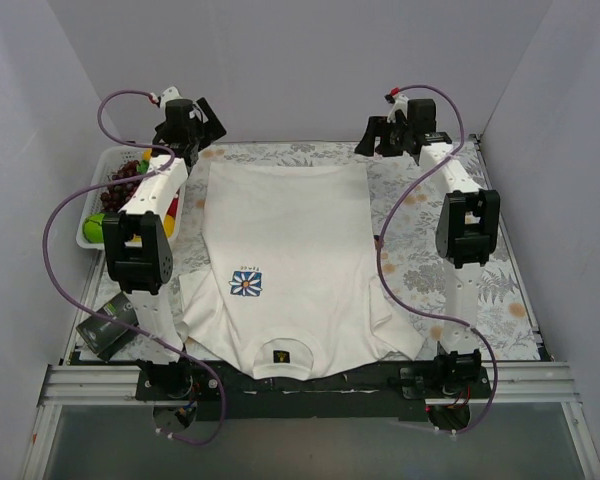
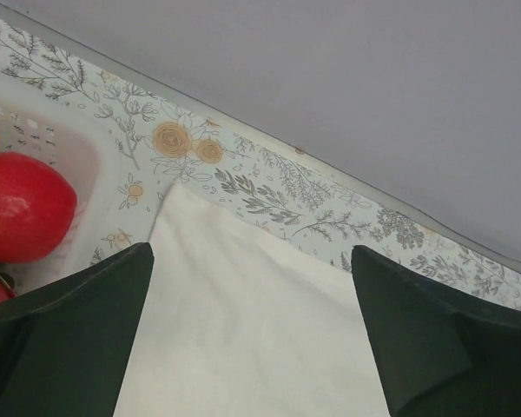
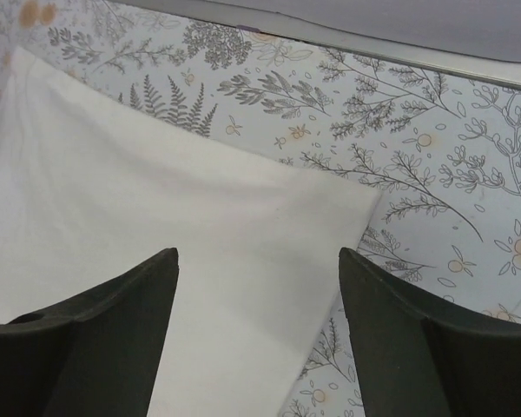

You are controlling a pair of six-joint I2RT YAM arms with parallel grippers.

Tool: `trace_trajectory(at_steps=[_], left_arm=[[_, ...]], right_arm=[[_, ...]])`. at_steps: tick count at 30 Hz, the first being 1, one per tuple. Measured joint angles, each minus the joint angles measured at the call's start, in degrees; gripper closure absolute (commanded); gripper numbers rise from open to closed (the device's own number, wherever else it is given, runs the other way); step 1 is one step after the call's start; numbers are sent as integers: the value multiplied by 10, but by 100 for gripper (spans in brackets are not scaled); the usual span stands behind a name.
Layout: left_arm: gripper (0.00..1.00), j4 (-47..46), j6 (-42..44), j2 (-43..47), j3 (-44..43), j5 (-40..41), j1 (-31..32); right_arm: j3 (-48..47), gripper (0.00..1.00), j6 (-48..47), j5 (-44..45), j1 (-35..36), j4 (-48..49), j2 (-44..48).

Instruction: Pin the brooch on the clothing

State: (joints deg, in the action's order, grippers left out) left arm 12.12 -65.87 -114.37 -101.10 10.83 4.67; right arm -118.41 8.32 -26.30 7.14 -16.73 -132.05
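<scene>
lying flat and smooth on the flower-patterned tablecloth (image 1: 420, 250), one white t-shirt (image 1: 280, 250) of soft matte fabric is filling the middle of the table, its collar pointing toward the near edge and its straight hem toward the far wall. its two short sleeves are spreading out left and right near the arm bases. one small blue-and-white flower print (image 1: 245, 284) is sitting on the chest, left of centre, and one small black-gold label (image 1: 280, 355) is showing at the collar. two arms are reaching to the far side, each trailing one looping purple cable. the left gripper (image 1: 198, 125) is hanging over the far left corner of the hem; in its wrist view its two blunt dark fingers (image 2: 69, 330) are standing wide apart with the shirt corner lying between them, gripping nothing. the right gripper (image 1: 375, 135) is hanging over the far right corner, its jaws likewise spread wide above the pointed white corner (image 3: 330, 204), and whether either is touching the cloth i cannot tell. at the left, one white perforated plastic basket (image 1: 90, 215) is holding dark grapes (image 1: 130, 172), a round glossy red fruit (image 2: 22, 208) and a green one (image 1: 95, 228). one flat dark packet (image 1: 108, 322) is lying near the left arm's base.
</scene>
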Motion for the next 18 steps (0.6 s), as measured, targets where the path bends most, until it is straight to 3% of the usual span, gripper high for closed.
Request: trace_trajectory(at_steps=[3, 8, 13, 18], left_arm=[[2, 10, -4, 5, 0, -21, -2], [2, 10, -22, 62, 44, -70, -3], [2, 7, -42, 185, 148, -125, 3], [2, -5, -66, 291, 259, -168, 31]], right_arm=[[54, 13, -7, 9, 0, 12, 31], [240, 16, -10, 36, 0, 19, 179], [387, 28, -6, 59, 0, 46, 330], [497, 42, 4, 93, 9, 54, 388]])
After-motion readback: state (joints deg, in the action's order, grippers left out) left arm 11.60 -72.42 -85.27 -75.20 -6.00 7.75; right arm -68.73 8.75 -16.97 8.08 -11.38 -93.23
